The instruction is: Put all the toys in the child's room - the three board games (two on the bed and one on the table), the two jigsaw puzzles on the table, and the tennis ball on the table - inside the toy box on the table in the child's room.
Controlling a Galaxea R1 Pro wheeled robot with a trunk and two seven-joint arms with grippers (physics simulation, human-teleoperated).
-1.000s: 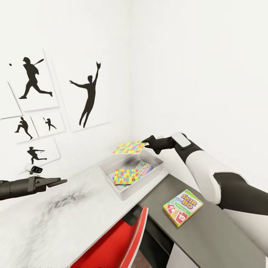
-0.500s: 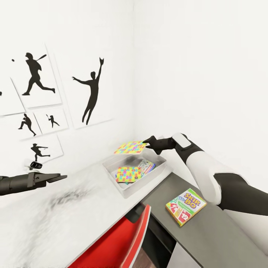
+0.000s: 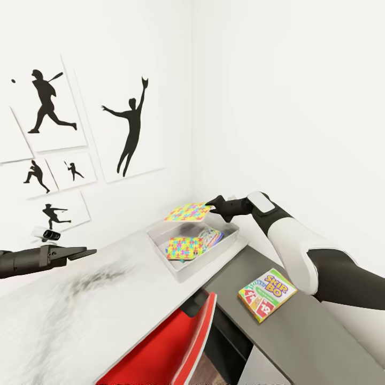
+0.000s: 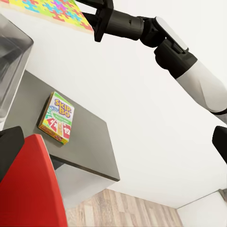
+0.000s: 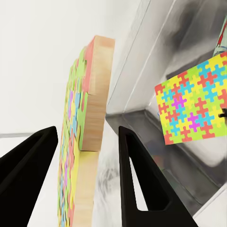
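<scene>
The right hand (image 3: 215, 205) reaches out over the far corner of the toy box (image 3: 160, 246), with a jigsaw puzzle (image 3: 187, 212) at its fingertips, level and above the box's back rim. In the right wrist view this puzzle (image 5: 87, 137) stands between the two spread fingers (image 5: 130, 170) and stays up in the air at the hand, so it is being held. The fingers must be touching the sheet.

That view also shows the puzzle as a stiff board with a pale wooden edge under its coloured pieces. It is likely light and rigid, will not sag, and is best pinched across its thickness at the middle of one edge. Held by a corner, it could swing. Its flat faces look smooth, so a loose pinch may let it slide.

A second puzzle (image 3: 184, 248) lies flat inside the box, beside a board game (image 3: 209, 236) that is partly hidden. Another board game (image 3: 267, 294), marked Skip-Bo, rests on the lower dark part of the worktop (image 3: 299, 337), well apart from the box. Being a small, firm box, it should take a grip across its short sides.

The left hand (image 3: 80, 251) hovers over the pale worktop, its fingers wide apart and carrying nothing.
</scene>
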